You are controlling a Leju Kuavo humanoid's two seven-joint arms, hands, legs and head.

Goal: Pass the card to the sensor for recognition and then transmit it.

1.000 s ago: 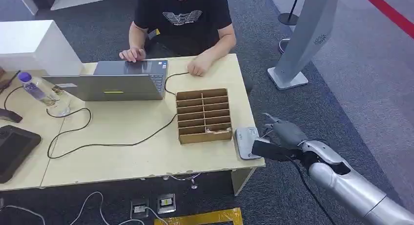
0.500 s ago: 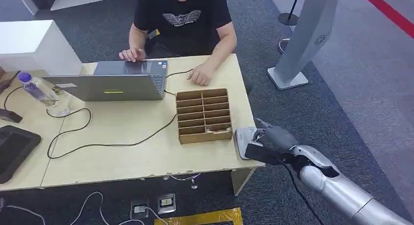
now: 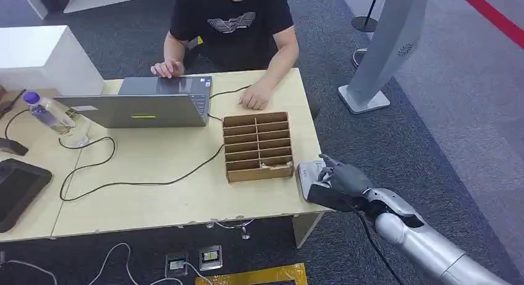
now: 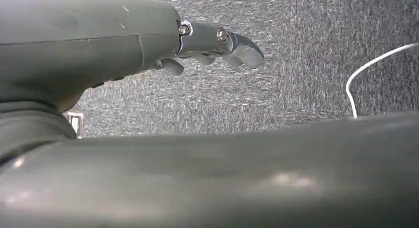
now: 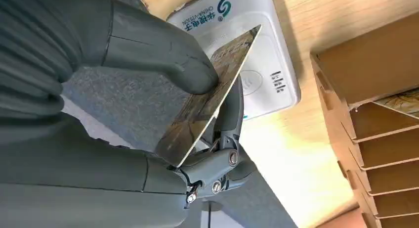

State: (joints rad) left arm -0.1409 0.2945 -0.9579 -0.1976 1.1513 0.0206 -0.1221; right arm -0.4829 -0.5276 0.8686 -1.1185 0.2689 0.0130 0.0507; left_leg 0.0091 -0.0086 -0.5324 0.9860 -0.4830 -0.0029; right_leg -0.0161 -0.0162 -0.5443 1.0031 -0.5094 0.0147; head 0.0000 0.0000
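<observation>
My right hand (image 3: pixel 341 181) holds a dark card (image 3: pixel 327 198) at the table's near right corner, over the near edge of the white card sensor (image 3: pixel 309 174). In the right wrist view the card (image 5: pixel 210 97) is pinched between the thick thumb (image 5: pixel 163 52) and the darker fingers (image 5: pixel 230 119), tilted just above the white sensor (image 5: pixel 269 50). My left hand (image 4: pixel 212 42) hangs over grey carpet with its fingers open and nothing in them.
A cardboard sorting box (image 3: pixel 257 146) with several slots stands left of the sensor; one slot holds a card. A person (image 3: pixel 232 25) sits across the table at a laptop (image 3: pixel 142 102). A cable (image 3: pixel 123 174), a bottle (image 3: pixel 46 112) and a black tablet (image 3: pixel 15 189) lie further left.
My right hand has carried the card left and toward the table, from beside the corner to over the sensor's near edge. The person's hand near the box shifted slightly.
</observation>
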